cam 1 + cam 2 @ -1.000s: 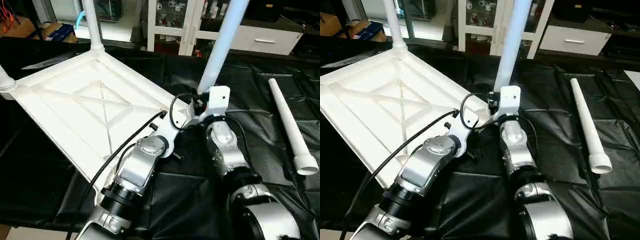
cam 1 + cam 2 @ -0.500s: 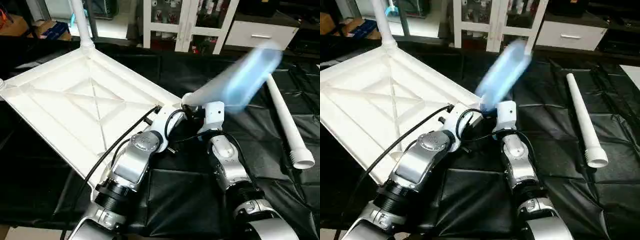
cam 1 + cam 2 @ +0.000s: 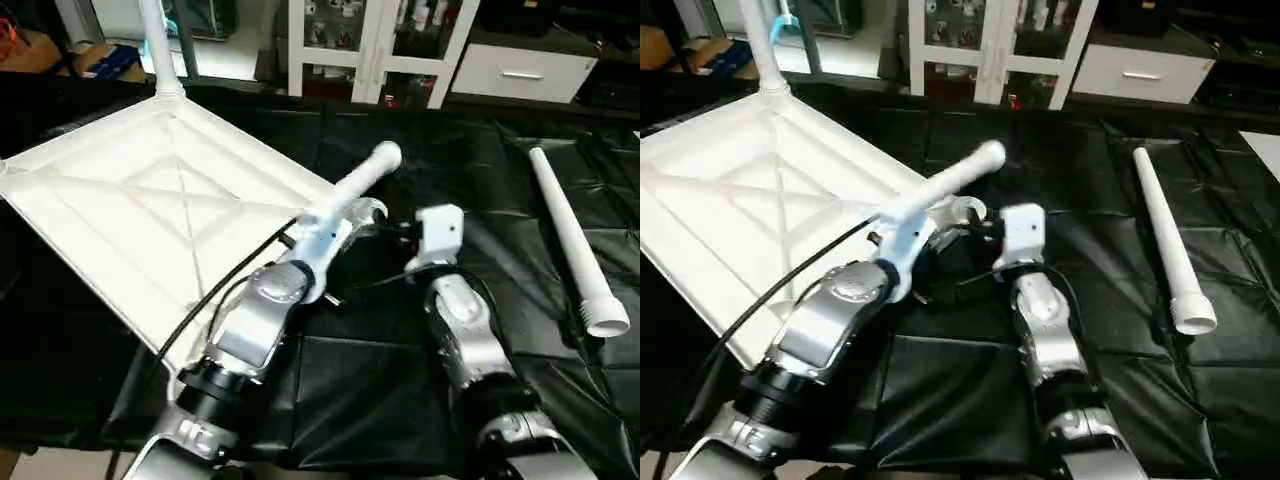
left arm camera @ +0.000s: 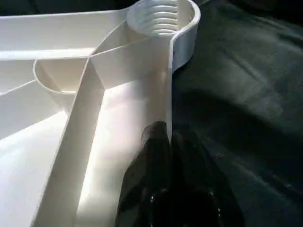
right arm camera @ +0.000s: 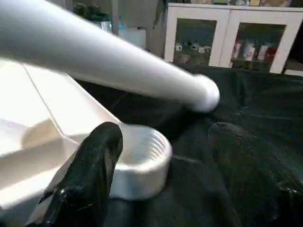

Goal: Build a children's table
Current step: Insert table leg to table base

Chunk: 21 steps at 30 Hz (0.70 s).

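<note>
The white table top lies upside down on the left, its X ribs facing up. One white leg stands upright in the far corner socket. My left gripper is shut on the top's rim just short of the near corner socket, which is empty and shows its threads. A second leg lies tipped across my left forearm, out of that socket. My right gripper is open beside the socket, with nothing between its fingers. A third leg lies loose on the cloth at the right.
Black cloth covers the work surface. A white glass-door cabinet and a white drawer unit stand behind it. The loose leg lies close to the right edge.
The leg that stood upright in the near corner socket has toppled and now rests on my left forearm. My right gripper has let it go and opened. The camera has shifted.
</note>
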Tool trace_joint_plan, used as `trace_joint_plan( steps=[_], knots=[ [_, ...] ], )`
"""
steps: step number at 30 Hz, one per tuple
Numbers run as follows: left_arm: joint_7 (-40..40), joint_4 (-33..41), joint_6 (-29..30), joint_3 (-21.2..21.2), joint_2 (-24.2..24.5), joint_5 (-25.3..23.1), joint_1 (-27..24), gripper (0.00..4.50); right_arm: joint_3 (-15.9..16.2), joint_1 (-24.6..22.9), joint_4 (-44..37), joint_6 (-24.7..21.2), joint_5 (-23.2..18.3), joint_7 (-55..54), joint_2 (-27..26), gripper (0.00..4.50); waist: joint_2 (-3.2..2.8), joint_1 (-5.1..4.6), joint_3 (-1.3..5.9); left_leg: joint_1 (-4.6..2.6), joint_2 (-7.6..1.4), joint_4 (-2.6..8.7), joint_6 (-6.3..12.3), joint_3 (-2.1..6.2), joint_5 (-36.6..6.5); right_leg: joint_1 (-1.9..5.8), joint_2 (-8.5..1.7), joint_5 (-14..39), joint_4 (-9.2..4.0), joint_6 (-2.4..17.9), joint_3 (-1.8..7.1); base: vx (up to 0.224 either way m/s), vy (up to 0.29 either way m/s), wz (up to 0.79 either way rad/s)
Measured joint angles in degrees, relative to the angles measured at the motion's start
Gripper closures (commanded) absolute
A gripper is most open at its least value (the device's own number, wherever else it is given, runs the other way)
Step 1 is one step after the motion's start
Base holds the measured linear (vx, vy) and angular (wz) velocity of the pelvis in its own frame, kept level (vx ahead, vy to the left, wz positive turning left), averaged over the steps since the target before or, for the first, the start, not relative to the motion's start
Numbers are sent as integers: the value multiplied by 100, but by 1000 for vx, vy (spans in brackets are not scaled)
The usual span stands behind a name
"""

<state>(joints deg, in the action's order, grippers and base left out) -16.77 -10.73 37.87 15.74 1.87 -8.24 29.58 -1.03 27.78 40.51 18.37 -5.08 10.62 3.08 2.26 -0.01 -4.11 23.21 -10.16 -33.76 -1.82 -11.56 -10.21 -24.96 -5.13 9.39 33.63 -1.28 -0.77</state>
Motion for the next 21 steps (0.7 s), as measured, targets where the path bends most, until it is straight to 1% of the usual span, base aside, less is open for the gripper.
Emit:
trace_joint_plan(
  steps=[6,9,12,14,16,21],
  knots=[
    [-140,44,-202,73,175,-23,-77,450,-16,-339,-414,6,1,124,7,125,-1,28,0,-3,-1,-12,-1,1,1,-5,-1,1,32,0,1,0,0,0],
    [-281,207,-394,188,326,-39,-254,450,-16,-392,-463,11,-1,161,39,125,-4,54,2,-5,-2,-21,-2,2,1,0,-3,1,41,0,-2,0,0,0],
    [-435,362,-575,306,520,-53,-422,450,-20,-513,-601,46,0,166,51,125,-17,110,10,-9,-2,-29,-2,1,1,6,-6,1,45,0,-1,0,0,0],
    [-549,404,-759,374,695,-69,-492,450,-29,-539,-655,46,-1,179,54,125,-24,132,13,-11,-2,-34,-6,1,0,7,-6,-3,50,5,1,0,0,0],
    [-608,411,-839,384,752,-80,-519,450,-39,-539,-676,46,-2,182,62,125,-24,162,13,-11,-2,-34,-29,1,-14,7,-6,-9,51,14,1,0,0,0],
    [-724,453,-1208,447,973,-164,-655,450,-67,-663,-927,85,-33,243,80,125,-28,178,16,-15,-2,-34,-33,2,-13,8,-6,-13,56,14,1,0,0,0]
  ],
)
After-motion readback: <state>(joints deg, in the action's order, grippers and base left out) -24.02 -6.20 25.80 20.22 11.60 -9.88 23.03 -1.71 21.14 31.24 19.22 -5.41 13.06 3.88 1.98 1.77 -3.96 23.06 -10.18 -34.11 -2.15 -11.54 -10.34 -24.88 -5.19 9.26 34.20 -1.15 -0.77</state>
